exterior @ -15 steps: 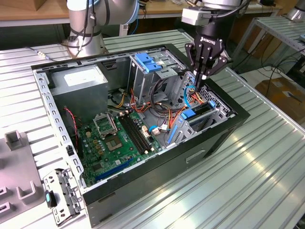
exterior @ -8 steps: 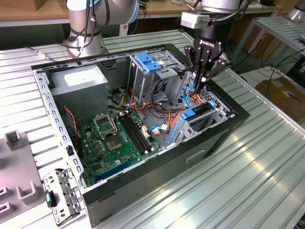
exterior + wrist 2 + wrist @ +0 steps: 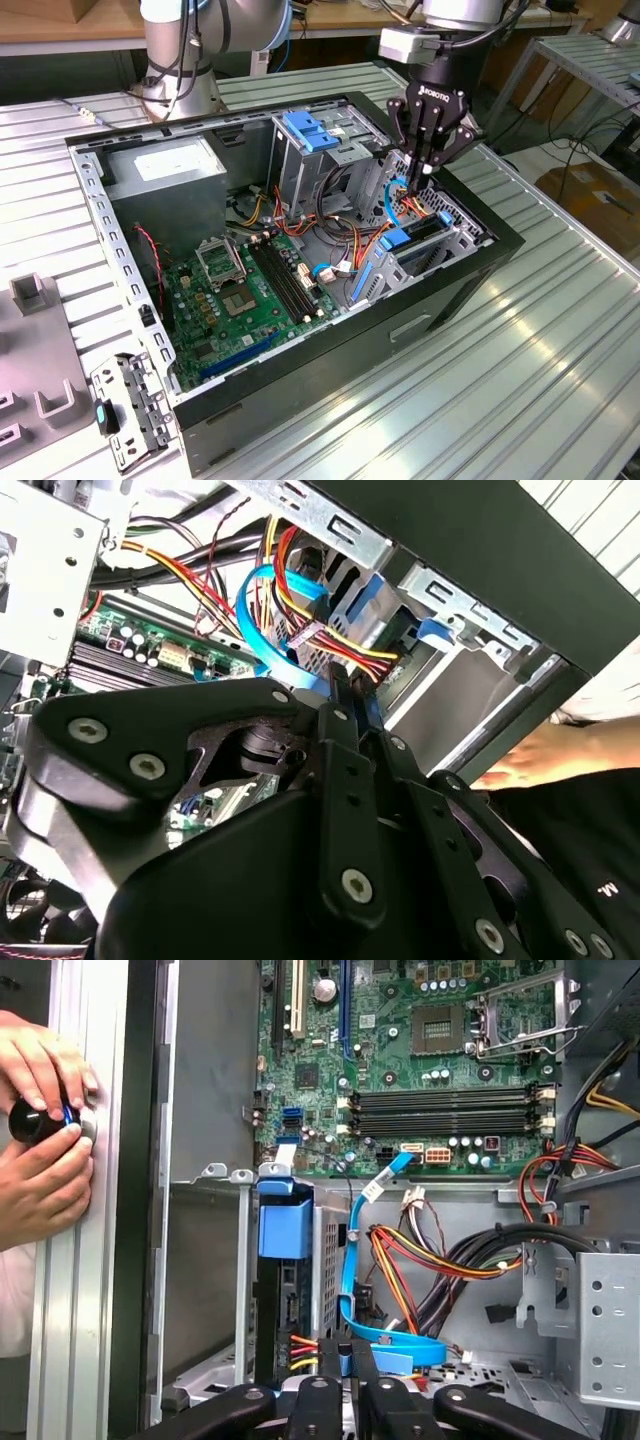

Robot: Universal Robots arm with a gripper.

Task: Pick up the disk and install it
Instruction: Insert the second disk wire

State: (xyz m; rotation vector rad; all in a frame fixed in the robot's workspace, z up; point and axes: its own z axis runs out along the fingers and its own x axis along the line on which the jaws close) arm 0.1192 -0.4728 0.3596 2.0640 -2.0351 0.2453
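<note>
Gripper poised over the drive bay, the disk seated in its slot just below.

In the exterior view, the gripper (image 3: 428, 165) hangs above the open computer case (image 3: 480, 275), fingers drawn together with nothing between them; the disk (image 3: 415, 238) sits upright in the metal bay just beneath, its blue carrier edge and dark body showing. In the second wrist view, the pinched fingers (image 3: 345, 715) point at light-blue cables (image 3: 262, 620) beside the bay. In the first wrist view, the disk (image 3: 285, 1260) stands in its slot, blue tab above a dark body, close to the fingertips (image 3: 345, 1355); a person's hands (image 3: 40, 1150) hold a small black object outside the case.
</note>
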